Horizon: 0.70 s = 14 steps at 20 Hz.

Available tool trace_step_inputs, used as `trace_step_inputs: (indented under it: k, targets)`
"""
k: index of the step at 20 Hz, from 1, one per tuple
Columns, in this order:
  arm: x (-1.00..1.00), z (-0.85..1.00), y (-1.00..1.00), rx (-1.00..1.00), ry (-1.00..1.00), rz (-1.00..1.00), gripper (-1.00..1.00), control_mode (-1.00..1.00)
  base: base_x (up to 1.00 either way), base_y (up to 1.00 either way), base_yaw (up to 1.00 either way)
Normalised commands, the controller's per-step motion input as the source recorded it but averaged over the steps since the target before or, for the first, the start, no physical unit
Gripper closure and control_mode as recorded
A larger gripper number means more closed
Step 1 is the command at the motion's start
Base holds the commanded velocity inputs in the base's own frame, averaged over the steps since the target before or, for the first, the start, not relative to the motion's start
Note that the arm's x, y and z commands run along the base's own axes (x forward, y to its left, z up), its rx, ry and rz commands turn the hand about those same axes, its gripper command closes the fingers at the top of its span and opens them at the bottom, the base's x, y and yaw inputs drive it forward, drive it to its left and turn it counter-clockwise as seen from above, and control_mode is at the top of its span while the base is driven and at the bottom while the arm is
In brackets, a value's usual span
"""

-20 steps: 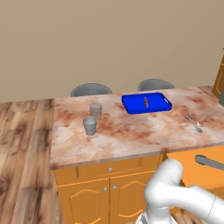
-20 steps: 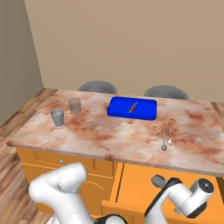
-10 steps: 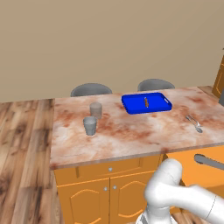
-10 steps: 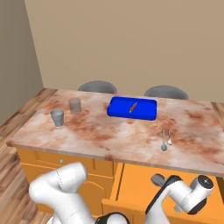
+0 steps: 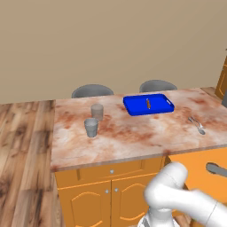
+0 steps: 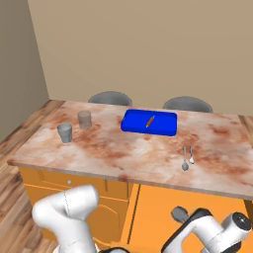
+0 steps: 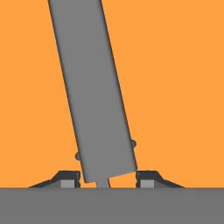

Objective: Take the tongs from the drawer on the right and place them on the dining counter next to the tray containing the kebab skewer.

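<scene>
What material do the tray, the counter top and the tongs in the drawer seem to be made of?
The tray: probably plastic, given its uniform bright blue, slightly glossy surface. The dining counter: stone-like top with reddish-brown marbled veining, polished. The tongs: apparently metal, flat dull grey with a matte finish; this rendered image leaves it uncertain.

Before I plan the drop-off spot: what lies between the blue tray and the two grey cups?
Bare marbled counter top lies between the blue tray and the grey cups in the right base view.

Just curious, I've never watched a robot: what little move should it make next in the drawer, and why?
Probably lift straight up. The fingers appear closed against both sides of the tongs, which lie inside the orange drawer, so raising them would clear it.
</scene>
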Motion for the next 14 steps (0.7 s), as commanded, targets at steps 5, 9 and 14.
trace_step_inputs:
  k: [5, 9, 14]
  targets:
    - [-0.46, 1.0, 0.08, 0.02, -0.29, 0.0, 1.0, -1.0, 0.0, 0.0, 0.0]
    - [-0.26, 1.0, 0.22, 0.0, -0.23, -0.01, 1.0, -1.0, 0.0, 0.0, 0.0]
    - [-0.16, 1.0, 0.55, 0.0, -0.04, -0.06, 1.0, -1.0, 0.0, 0.0, 0.0]
